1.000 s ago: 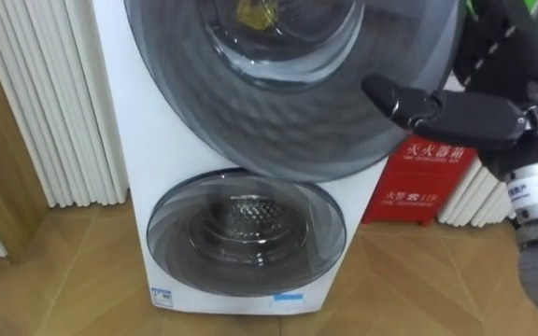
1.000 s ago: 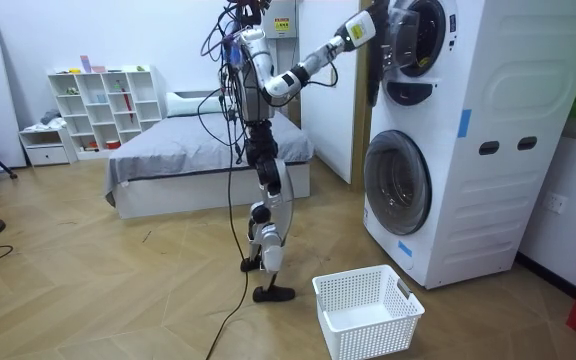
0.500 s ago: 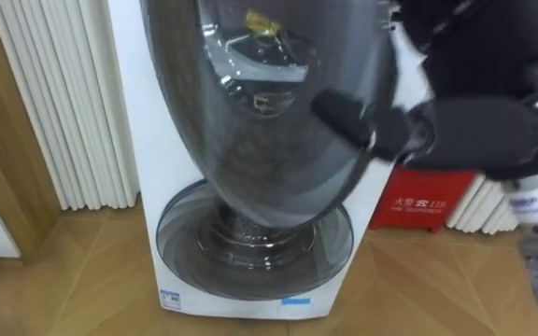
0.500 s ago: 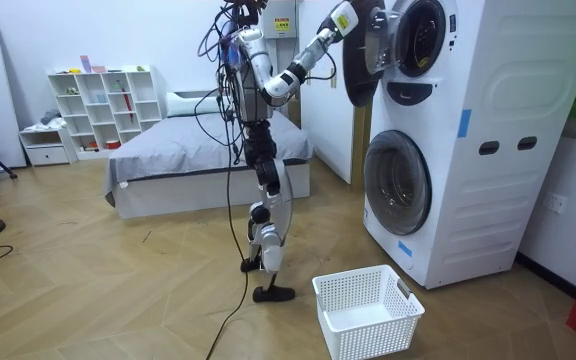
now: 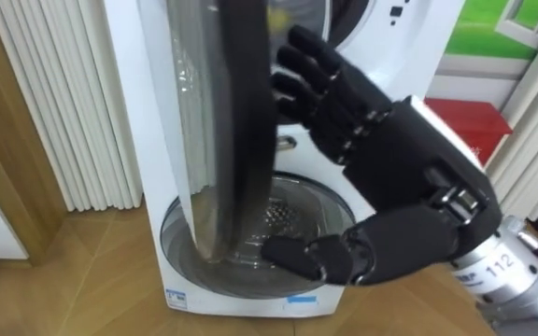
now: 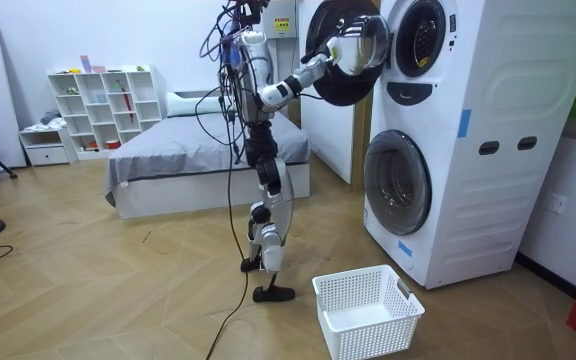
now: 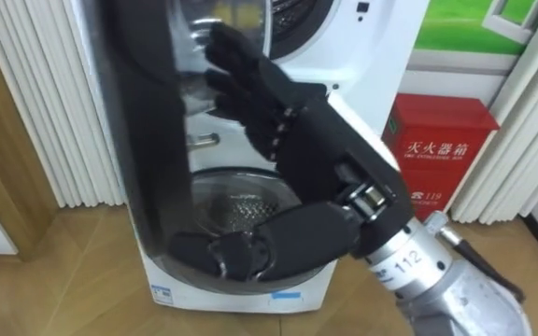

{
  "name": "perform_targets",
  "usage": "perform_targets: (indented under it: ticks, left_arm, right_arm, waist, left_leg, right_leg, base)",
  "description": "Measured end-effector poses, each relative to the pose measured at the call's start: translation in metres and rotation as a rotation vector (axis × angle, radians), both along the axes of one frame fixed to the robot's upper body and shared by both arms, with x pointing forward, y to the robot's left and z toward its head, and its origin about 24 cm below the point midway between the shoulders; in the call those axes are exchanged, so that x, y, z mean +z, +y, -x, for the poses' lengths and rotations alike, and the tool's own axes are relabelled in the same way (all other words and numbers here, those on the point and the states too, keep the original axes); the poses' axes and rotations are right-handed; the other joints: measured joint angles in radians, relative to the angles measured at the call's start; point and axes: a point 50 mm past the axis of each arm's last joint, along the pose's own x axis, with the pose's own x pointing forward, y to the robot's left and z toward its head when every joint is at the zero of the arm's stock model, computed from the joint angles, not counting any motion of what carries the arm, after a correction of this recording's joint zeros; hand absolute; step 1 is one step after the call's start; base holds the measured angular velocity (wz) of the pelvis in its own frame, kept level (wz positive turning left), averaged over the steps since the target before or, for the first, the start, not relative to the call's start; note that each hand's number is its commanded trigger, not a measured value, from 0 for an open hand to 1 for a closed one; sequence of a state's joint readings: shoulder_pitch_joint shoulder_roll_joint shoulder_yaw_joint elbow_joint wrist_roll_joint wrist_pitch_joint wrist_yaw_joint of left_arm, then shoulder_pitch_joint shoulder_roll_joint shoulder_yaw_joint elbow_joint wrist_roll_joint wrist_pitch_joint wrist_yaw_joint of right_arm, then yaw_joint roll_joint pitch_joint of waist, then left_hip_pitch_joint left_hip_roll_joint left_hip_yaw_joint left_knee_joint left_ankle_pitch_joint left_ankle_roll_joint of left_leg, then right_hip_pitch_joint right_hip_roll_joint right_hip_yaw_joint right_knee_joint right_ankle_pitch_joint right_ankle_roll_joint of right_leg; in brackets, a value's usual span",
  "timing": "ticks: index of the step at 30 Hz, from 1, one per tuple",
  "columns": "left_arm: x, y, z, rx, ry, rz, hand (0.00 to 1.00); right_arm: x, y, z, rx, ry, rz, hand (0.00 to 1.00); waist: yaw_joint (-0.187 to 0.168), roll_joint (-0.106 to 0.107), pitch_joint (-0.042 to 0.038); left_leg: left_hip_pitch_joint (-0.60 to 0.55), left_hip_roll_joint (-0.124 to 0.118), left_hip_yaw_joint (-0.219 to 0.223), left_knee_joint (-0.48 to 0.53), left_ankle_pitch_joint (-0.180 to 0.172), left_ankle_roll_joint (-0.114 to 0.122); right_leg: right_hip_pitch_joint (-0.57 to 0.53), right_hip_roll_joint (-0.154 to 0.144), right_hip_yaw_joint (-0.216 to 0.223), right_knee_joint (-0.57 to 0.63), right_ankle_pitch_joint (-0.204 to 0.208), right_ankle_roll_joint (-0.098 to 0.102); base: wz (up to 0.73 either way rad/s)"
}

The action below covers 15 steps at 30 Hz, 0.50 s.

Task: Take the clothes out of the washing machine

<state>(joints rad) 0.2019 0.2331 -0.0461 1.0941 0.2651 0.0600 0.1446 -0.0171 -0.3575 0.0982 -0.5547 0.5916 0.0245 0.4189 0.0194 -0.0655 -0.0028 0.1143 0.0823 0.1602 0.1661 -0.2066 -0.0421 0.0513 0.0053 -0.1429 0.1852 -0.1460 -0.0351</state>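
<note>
While the robot is standing on the wooden floor facing the stacked washing machine tower [image 6: 468,130], its right arm is reaching up to the top unit. The upper round door [image 5: 236,140] is hanging open, edge-on to the head camera, above the closed lower door [image 6: 398,182]. A white laundry basket [image 6: 368,312] is sitting on the floor off the tower's front bottom corner, near the robot's feet. The right hand [image 5: 409,177] is lying against the door's inner face, fingers spread straight and thumb stretched along the lower rim, clasping nothing. Something yellow [image 7: 236,13], probably a sticker though too little is showing to be sure, is on the bulging glass of the open upper door.

With nothing gripping the door, it is likely to swing back once the hand leaves, trapping the fingers or blocking the reach. The basket is also sitting off to one side, so a dropped garment could land on the floor.
</note>
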Motion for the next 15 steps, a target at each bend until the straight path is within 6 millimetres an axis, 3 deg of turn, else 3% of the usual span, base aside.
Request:
perform_targets:
  ticks: [11, 15]
  left_arm:
    - [-0.001, -0.001, -0.002, -0.01, 0.005, 0.009, 0.0]
    - [0.0, -0.002, -0.007, -0.021, -0.005, 0.007, 0.0]
  right_arm:
    - [-0.002, 0.008, 0.002, 0.064, -0.008, 0.001, 0.0]
    - [-0.004, 0.02, 0.002, 0.108, 0.004, -0.023, 0.0]
  waist:
    - [0.034, -0.015, -0.0008]
    - [0.049, -0.018, 0.0004]
  left_leg:
    - [-0.005, -0.002, -0.01, 0.0, 0.0, 0.0]
    - [-0.016, -0.002, -0.019, 0.002, 0.0, 0.0]
  right_leg:
    - [0.004, -0.003, -0.01, -0.009, -0.001, 0.001]
    - [0.0, -0.002, -0.014, -0.015, -0.001, 0.002]
  base:
    - [0.02]
    - [0.05]
